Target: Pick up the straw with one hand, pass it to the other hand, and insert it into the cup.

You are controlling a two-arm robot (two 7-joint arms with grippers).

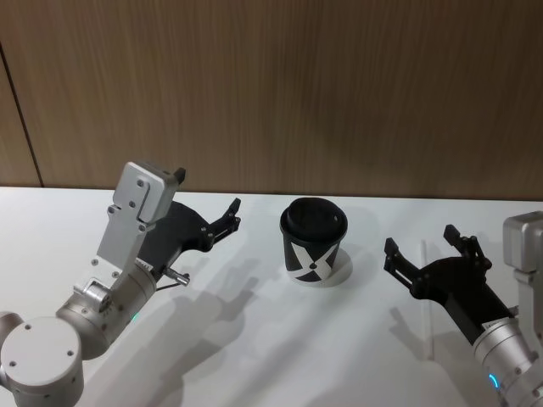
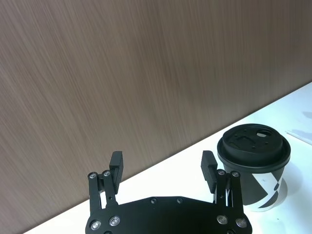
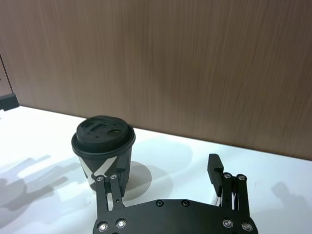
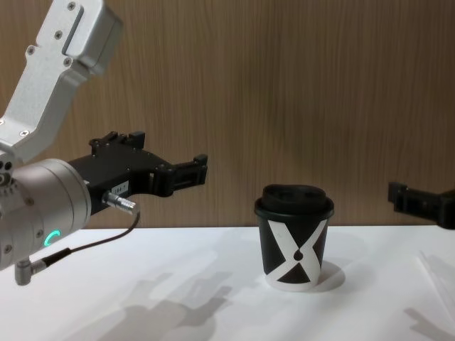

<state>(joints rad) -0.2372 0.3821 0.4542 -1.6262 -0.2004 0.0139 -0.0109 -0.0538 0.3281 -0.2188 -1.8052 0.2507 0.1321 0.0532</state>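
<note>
The black cup (image 1: pixel 314 242) with a white X and a domed lid stands upright at the table's middle, also seen in the chest view (image 4: pixel 293 238). A thin white straw (image 1: pixel 427 326) lies faint on the white table right of the cup, just under my right gripper (image 1: pixel 422 242). That gripper hovers above the table, open, with nothing between its fingers (image 3: pixel 214 168). My left gripper (image 1: pixel 229 216) hangs in the air left of the cup, open and empty (image 2: pixel 162 165), pointing toward the wall. Neither gripper touches the cup or the straw.
A brown wood-grain wall (image 1: pixel 271 85) runs along the table's far edge. The white table (image 1: pixel 254 339) has bare room in front of the cup and between the two arms. A black cable (image 4: pixel 106 238) hangs from the left wrist.
</note>
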